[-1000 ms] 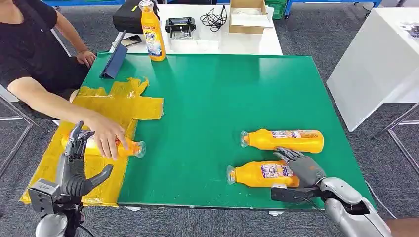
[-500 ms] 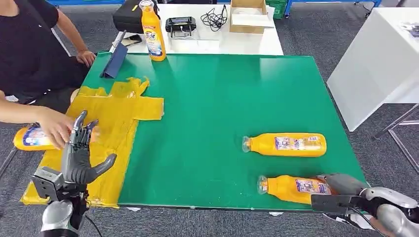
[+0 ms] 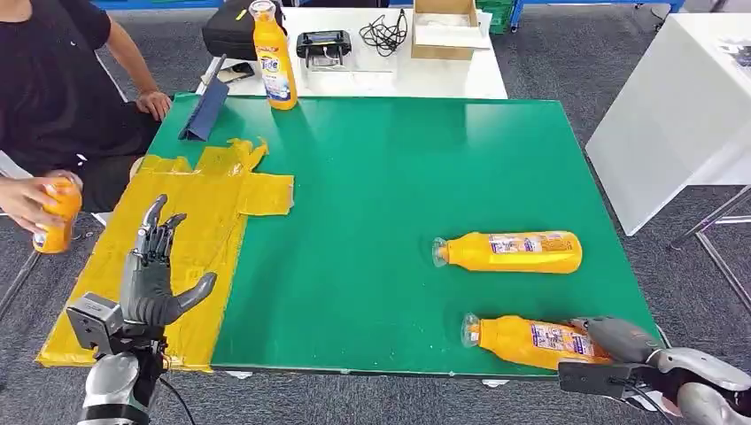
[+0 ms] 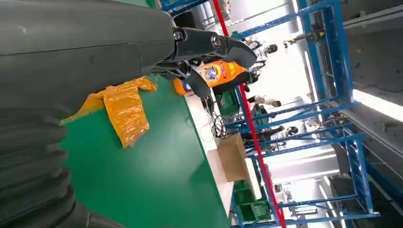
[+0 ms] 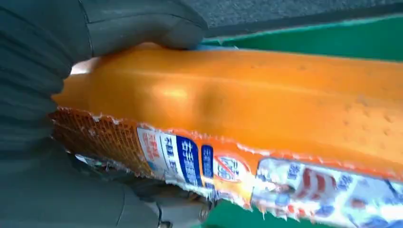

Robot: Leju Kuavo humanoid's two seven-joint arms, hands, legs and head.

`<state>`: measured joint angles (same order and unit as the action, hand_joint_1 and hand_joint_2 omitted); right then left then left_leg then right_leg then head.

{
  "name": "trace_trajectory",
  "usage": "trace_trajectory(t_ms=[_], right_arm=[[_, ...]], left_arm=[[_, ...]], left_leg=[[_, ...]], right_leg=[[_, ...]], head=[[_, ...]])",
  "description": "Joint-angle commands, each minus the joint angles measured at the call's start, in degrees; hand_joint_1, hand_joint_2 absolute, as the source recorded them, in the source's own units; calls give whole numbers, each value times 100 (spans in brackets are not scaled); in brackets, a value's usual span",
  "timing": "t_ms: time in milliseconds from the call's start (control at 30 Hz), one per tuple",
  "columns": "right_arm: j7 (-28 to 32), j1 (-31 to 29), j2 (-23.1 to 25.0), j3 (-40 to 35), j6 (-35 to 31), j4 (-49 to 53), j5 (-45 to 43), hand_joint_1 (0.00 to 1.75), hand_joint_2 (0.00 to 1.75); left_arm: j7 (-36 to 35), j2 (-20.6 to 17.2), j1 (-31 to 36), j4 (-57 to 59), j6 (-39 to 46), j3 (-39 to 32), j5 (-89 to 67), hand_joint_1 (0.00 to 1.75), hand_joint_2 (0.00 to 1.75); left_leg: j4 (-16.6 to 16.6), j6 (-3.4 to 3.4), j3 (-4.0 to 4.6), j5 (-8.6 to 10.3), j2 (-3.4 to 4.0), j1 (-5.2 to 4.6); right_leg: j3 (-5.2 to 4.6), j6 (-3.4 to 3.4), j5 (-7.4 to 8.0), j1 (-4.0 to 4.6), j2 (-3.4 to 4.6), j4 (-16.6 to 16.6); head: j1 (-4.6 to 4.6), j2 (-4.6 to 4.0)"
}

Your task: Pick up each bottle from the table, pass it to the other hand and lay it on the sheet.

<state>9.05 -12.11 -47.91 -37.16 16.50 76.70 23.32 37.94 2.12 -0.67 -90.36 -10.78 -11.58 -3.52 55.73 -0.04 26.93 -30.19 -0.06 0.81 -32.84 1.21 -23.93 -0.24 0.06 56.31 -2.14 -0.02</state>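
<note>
Right hand (image 3: 611, 341) grips the near bottle (image 3: 522, 340) at the green table (image 3: 372, 177) front edge; handover not yet done. Second bottle (image 3: 509, 251) lies just behind it, untouched. Left hand (image 3: 155, 279) spread, empty, over the yellow sheet (image 3: 212, 190).

Two orange bottles (image 3: 509, 252) (image 3: 531, 341) lying flat

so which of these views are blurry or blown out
Head view: sharp and evenly lit, green table clear. Left wrist view: bright glare behind the blue racks, left hand dark. Right wrist view: the held bottle is close and soft, label smeared.
</note>
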Motion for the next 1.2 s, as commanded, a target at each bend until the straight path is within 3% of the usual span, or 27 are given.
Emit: trace_trajectory(t_ms=[33, 133, 300, 433, 767, 1200], right_arm=[[1451, -198, 4194, 1574, -1505, -1571, -246, 175, 175], [1534, -651, 4784, 1893, -1330, -1508, -830, 175, 175], [1463, -1234, 5481, 2082, -1085, -1624, -1158, 175, 175], [1527, -1438, 5897, 1879, -981, -1906, -1166, 175, 175], [1611, -1444, 6450, 1020, -1194, -2203, -722, 175, 175], [1586, -1643, 6767, 190, -1205, -3209, -524, 175, 175]], left_arm=[[-282, 156, 12, 177, -631, 221, 508, 0, 175], [-413, 241, 206, 276, -693, 541, 436, 0, 175], [-514, 273, 464, 359, -616, 1006, 371, 0, 175], [-626, 251, 510, 471, -692, 1088, 533, 0, 175], [-662, 421, 422, 347, -1133, 1315, 1025, 0, 175], [-735, 378, 471, 260, -1174, 1777, 1213, 0, 175]], left_leg=[[-67, -6, -59, 11, 53, 34], [-27, -17, -25, -5, 121, 49], [-4, -28, 11, 19, 61, 39], [-8, -29, -1, 15, 69, 36], [-8, -30, 3, 13, 57, 36], [-9, -31, 5, 14, 47, 35]], right_leg=[[57, -12, 34, 33, 52, -74], [4, -15, 23, 37, 117, -17], [-39, -7, 15, 28, 67, 15], [-27, -4, 8, 27, 70, 24], [-26, -3, 2, 26, 60, 25], [-25, -4, 2, 23, 50, 21]], head=[[4, 0], [4, 0], [9, 0], [11, 0], [11, 0], [13, 0]])
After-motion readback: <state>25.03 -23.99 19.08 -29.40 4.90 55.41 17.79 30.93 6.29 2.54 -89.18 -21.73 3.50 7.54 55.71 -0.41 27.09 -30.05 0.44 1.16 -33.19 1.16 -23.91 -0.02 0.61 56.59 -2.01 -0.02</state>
